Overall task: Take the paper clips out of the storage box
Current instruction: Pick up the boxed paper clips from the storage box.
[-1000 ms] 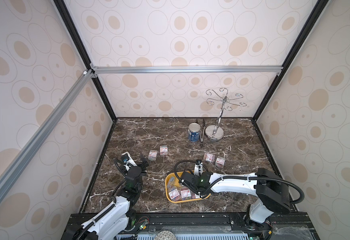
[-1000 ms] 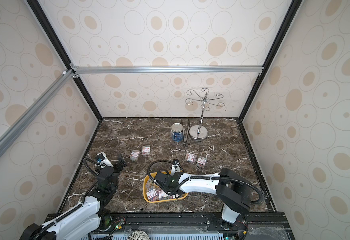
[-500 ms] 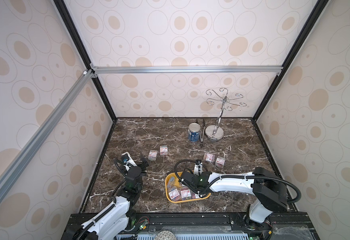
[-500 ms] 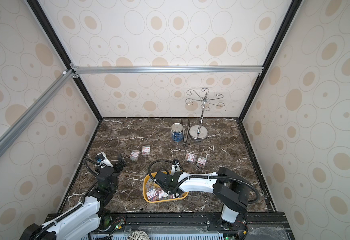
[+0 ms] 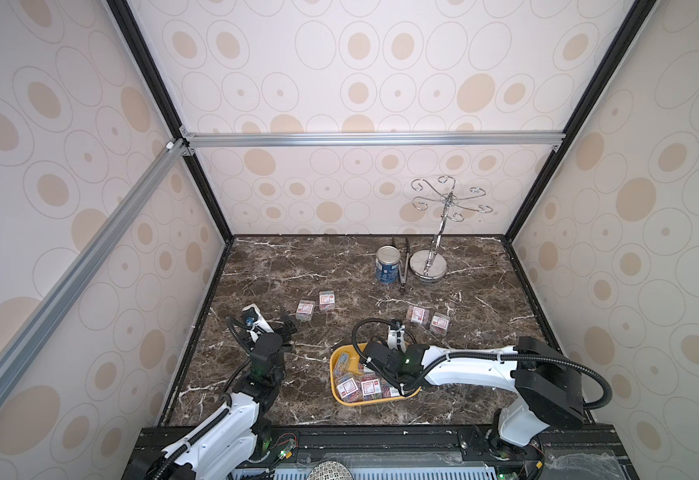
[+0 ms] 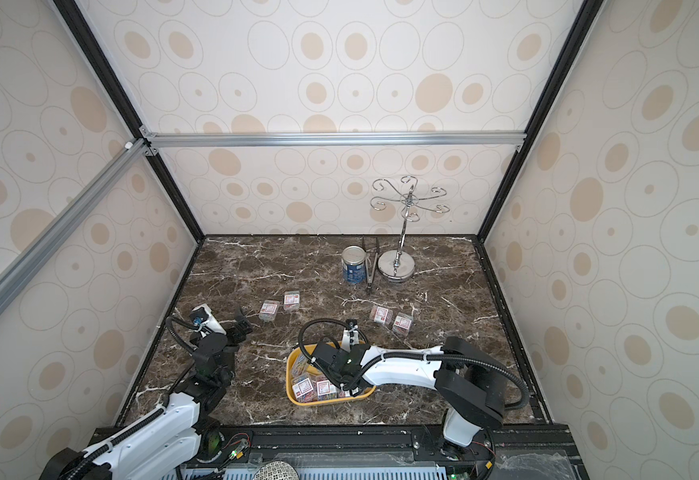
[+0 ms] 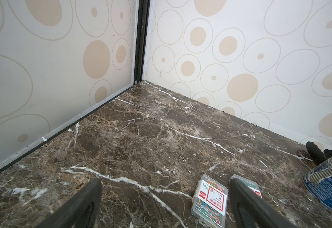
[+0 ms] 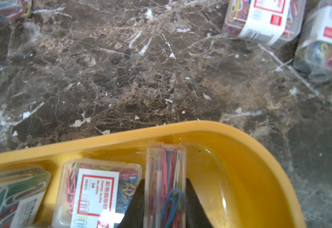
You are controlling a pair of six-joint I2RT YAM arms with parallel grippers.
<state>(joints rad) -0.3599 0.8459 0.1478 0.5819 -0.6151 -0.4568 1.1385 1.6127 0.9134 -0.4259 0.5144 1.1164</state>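
Observation:
The yellow storage box [image 5: 333, 374] lies at the front middle of the marble floor and holds several clear cases of paper clips [image 5: 348, 386]. My right gripper [image 8: 165, 199] reaches into the box and is shut on one case [image 8: 165, 169] standing on its edge, with a black finger [image 8: 137, 203] on each side. More cases lie flat beside it [image 8: 96, 189]. Two pairs of cases rest outside on the floor [image 5: 304, 311] [image 5: 417, 313]. My left gripper [image 5: 286, 322] hovers open and holds nothing, short of a case [image 7: 210, 201] lying ahead of it.
A blue-labelled tin can [image 5: 386, 265], metal tongs [image 5: 404, 266] and a chrome hook stand [image 5: 429, 266] are at the back right. Patterned walls enclose the floor on three sides. The left arm is close to the left wall.
My right gripper has closed its jaws on the upright case inside the storage box. The left arm has not moved.

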